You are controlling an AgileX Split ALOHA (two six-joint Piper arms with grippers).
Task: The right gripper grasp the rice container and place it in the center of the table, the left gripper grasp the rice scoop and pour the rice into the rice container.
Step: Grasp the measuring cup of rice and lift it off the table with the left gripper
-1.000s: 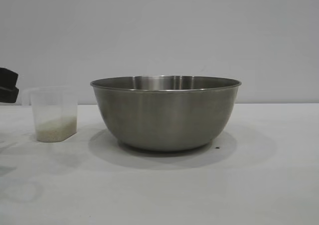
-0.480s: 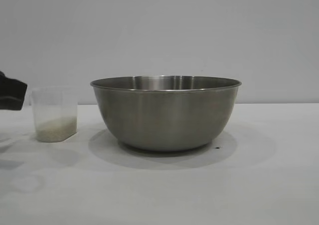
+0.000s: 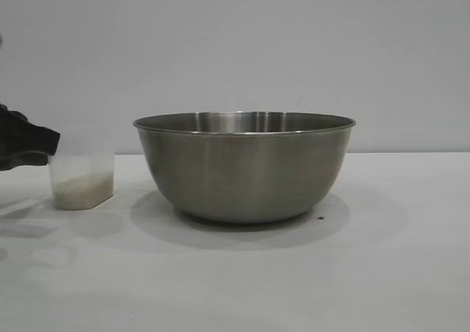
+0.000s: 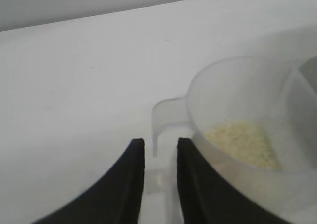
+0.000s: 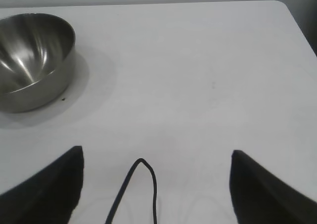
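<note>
The rice container (image 3: 244,167), a large steel bowl, stands at the middle of the table (image 3: 382,273); it also shows in the right wrist view (image 5: 32,60). The rice scoop (image 3: 81,170), a translucent cup with a layer of rice (image 3: 82,190), stands to the bowl's left. My left gripper (image 3: 48,144) reaches the scoop's left side. In the left wrist view its fingers (image 4: 161,143) straddle the scoop's loop handle (image 4: 166,116) with a narrow gap; rice (image 4: 242,142) lies inside the cup. My right gripper (image 5: 157,154) is wide open and empty, well away from the bowl.
A plain grey wall (image 3: 235,45) stands behind the table. The table's far rounded corner (image 5: 285,6) shows in the right wrist view. A black cable (image 5: 141,184) loops between the right fingers.
My left gripper has moved right, in toward the scoop's handle side. The scoop and the bowl have not moved.
</note>
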